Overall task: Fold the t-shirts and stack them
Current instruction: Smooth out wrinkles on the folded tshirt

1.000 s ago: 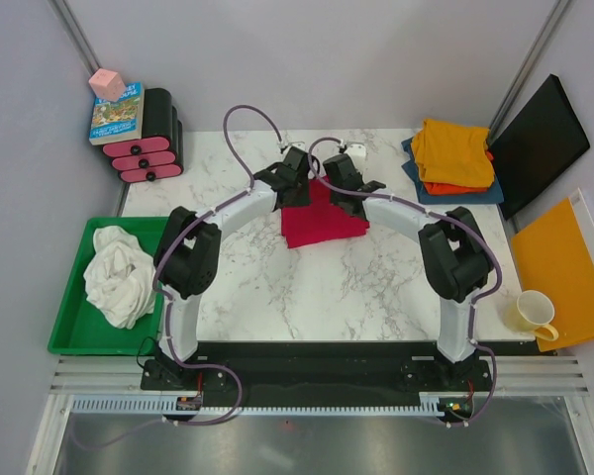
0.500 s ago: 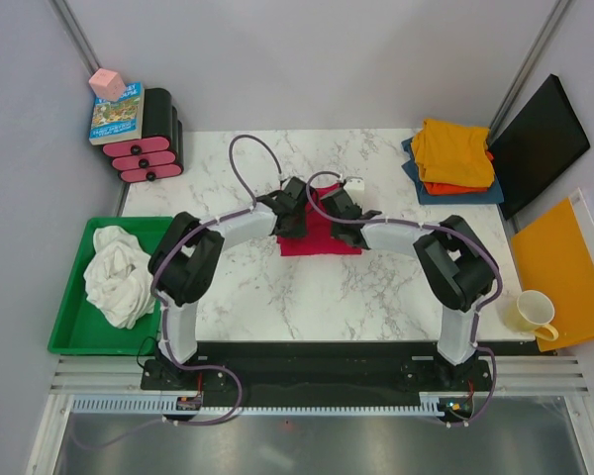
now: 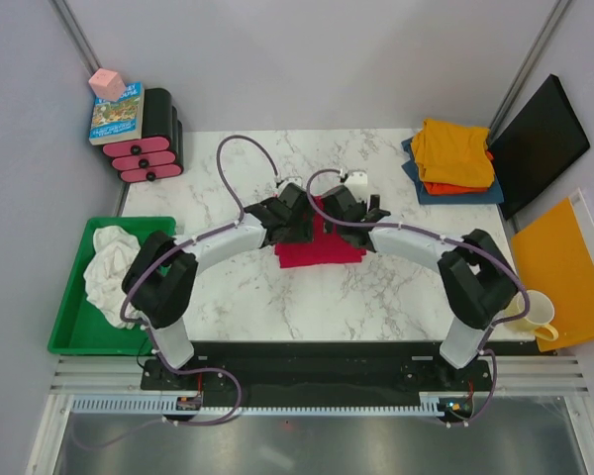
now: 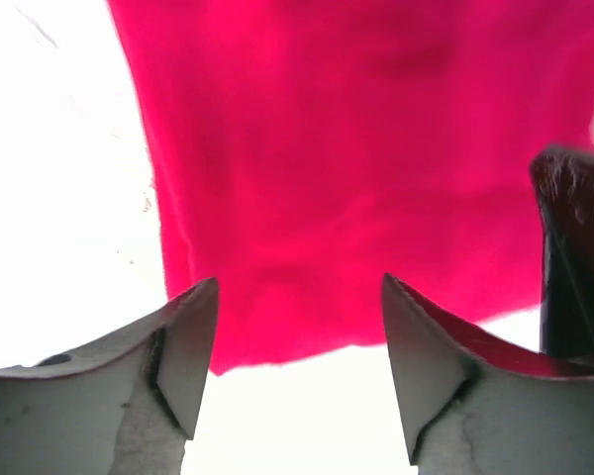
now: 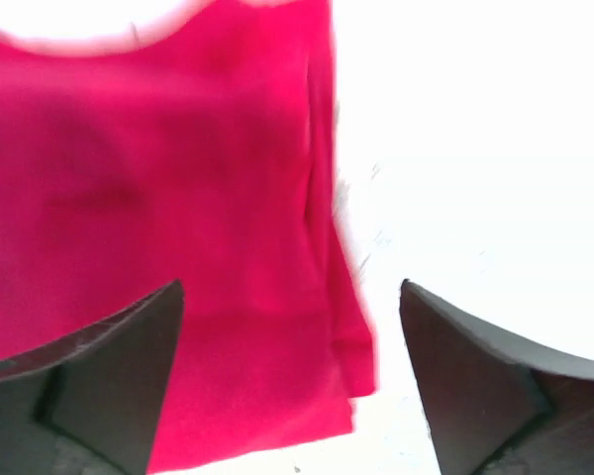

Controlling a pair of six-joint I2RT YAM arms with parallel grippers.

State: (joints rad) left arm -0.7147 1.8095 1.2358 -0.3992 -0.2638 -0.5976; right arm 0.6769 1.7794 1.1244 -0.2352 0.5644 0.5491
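Note:
The crimson-red t-shirt [image 3: 319, 249] lies folded and flat on the marble table [image 3: 376, 297], and no finger grips it. My left gripper [image 3: 297, 222] hovers over its near left part, open; in the left wrist view the red t-shirt [image 4: 356, 148] fills the top and its edge runs between the spread fingers [image 4: 188, 346]. My right gripper [image 3: 345, 212] stands open over the near right part; the red t-shirt's [image 5: 178, 198] corner lies between its dark fingers [image 5: 475, 366]. Folded yellow-orange [image 3: 453, 148], orange [image 3: 444, 188] and blue [image 3: 480, 193] t-shirts are stacked at the back right. A white t-shirt [image 3: 114, 272] lies crumpled in a tray.
The green tray [image 3: 69, 341] sits off the table's left edge. Pink-and-black cases [image 3: 150, 148], a book [image 3: 117, 111] and a pink cube [image 3: 107, 83] stand at the back left. A black panel [image 3: 538, 143], an orange board [image 3: 564, 262] and a mug [image 3: 533, 315] are at the right.
Both grippers have opened and let go of the red t-shirt, which now lies flat and folded shorter. Both arms have drawn back toward the near side.

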